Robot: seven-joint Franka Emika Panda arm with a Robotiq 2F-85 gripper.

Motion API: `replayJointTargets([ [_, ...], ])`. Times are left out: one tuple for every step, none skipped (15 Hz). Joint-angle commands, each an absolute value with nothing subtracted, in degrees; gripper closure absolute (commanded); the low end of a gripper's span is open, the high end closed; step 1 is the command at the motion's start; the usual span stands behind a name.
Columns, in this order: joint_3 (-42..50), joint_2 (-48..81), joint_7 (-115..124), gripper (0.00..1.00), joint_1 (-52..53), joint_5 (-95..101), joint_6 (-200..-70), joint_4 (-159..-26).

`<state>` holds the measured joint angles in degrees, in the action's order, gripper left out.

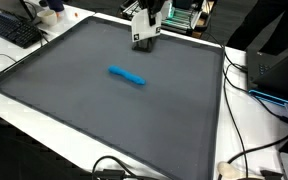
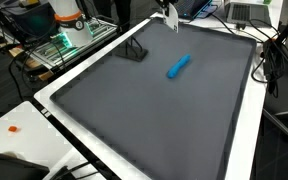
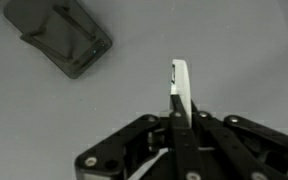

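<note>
The thin white piece (image 3: 180, 82) is pinched between closed fingers (image 3: 172, 122); grip should be held firm, clear of the dark holder (image 3: 59, 38).

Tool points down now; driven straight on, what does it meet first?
Probably the grey mat, touched first by the thin white piece clamped in the tool; the dark holder sits off to one side.

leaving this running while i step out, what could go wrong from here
The gripper seems shut on just the end of a thin white piece, which could slip or twist out. The dark stand sits close by on the mat, so a low sweep might knock it. The blue piece lies loose and would likely roll if nudged.
</note>
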<state>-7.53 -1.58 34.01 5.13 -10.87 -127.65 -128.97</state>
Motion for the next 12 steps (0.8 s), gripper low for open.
replayJointTargets([
  [-7.8, 2.6, 27.6, 0.99, 6.3, -6.9, -122.4, -123.2],
  [-7.8, 3.2, 26.4, 0.99, 6.6, -5.3, -120.9, -122.1],
  [-7.4, 1.3, 28.8, 0.96, 6.6, -8.0, -124.0, -124.8],
  [-7.4, 2.0, 27.9, 0.96, 6.8, -7.2, -123.1, -123.8],
  [-7.4, 2.5, 27.5, 0.96, 6.9, -6.9, -122.6, -123.1],
  [-7.3, 2.7, 27.2, 0.96, 7.0, -6.7, -122.4, -122.8],
  [-7.3, 2.8, 26.9, 0.96, 7.0, -6.6, -122.3, -122.7],
  [-7.3, 2.8, 26.9, 0.96, 7.0, -6.6, -122.3, -122.7],
  [-7.3, 2.8, 26.8, 0.96, 7.0, -6.6, -122.2, -122.7],
  [-7.3, 2.8, 26.8, 0.96, 7.0, -6.6, -122.2, -122.7],
  [-7.3, 2.8, 26.8, 0.96, 7.0, -6.6, -122.2, -122.7],
  [-7.3, 2.8, 26.8, 0.96, 7.0, -6.6, -122.2, -122.7],
])
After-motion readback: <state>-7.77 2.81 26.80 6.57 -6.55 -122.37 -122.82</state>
